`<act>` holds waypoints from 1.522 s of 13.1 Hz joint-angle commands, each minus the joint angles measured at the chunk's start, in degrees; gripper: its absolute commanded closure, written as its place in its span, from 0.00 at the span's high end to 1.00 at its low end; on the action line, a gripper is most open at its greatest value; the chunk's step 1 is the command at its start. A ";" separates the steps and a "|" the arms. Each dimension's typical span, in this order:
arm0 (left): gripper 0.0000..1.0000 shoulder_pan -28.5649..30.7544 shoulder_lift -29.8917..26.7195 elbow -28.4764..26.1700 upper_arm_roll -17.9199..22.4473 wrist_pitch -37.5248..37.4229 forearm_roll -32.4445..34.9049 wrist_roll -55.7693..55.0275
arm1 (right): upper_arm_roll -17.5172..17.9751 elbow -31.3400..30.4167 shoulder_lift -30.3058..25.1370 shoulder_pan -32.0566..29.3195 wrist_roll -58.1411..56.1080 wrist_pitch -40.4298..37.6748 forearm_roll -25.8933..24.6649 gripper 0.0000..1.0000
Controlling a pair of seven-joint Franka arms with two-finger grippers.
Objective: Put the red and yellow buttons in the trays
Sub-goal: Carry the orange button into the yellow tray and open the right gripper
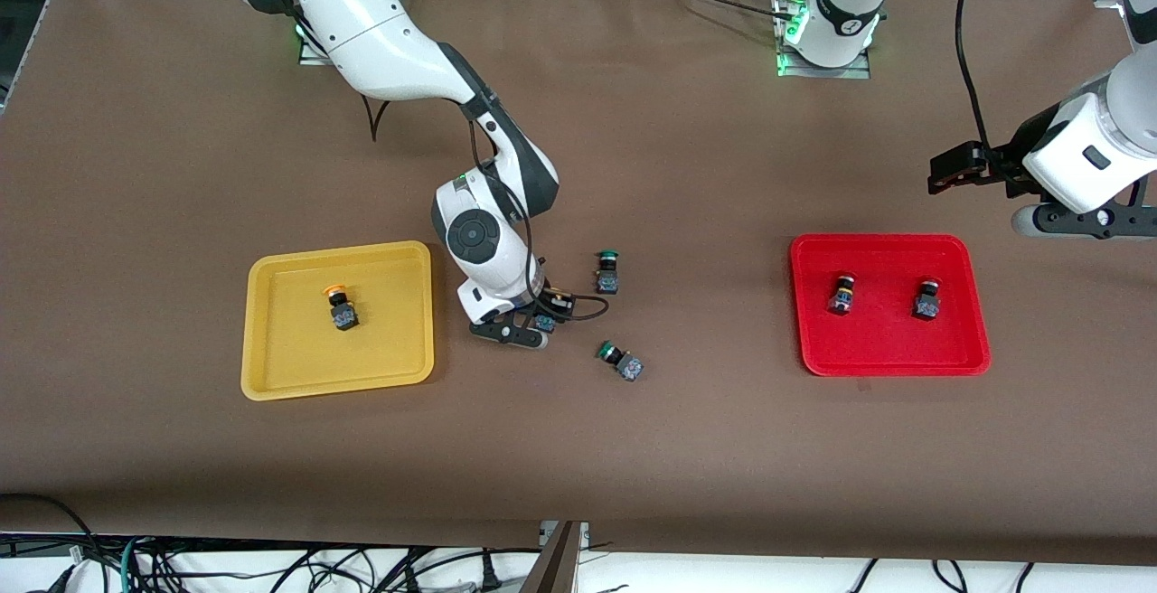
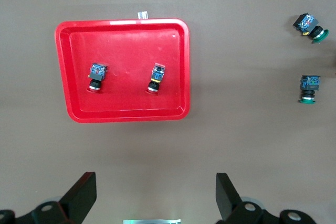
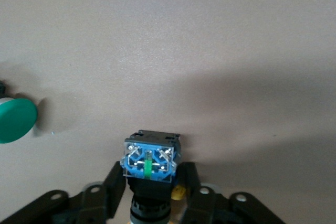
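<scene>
The right claw (image 1: 533,329) is low over the tabletop (image 1: 633,448) beside the yellow tray (image 1: 271,376), closed on a yellow button (image 3: 150,163). A second yellow button (image 1: 342,308) lies in that tray. Two red buttons (image 1: 841,294) lie in the red tray (image 1: 890,360). The left claw (image 2: 156,195) waits, spread wide, above that tray's end. Two green buttons (image 1: 607,271) lie between the trays.
</scene>
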 commanded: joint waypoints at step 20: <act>1.00 -1.03 1.17 2.29 0.09 -1.09 0.67 -0.17 | -13.69 -16.48 -18.51 -7.29 -39.75 -19.91 -0.08 0.92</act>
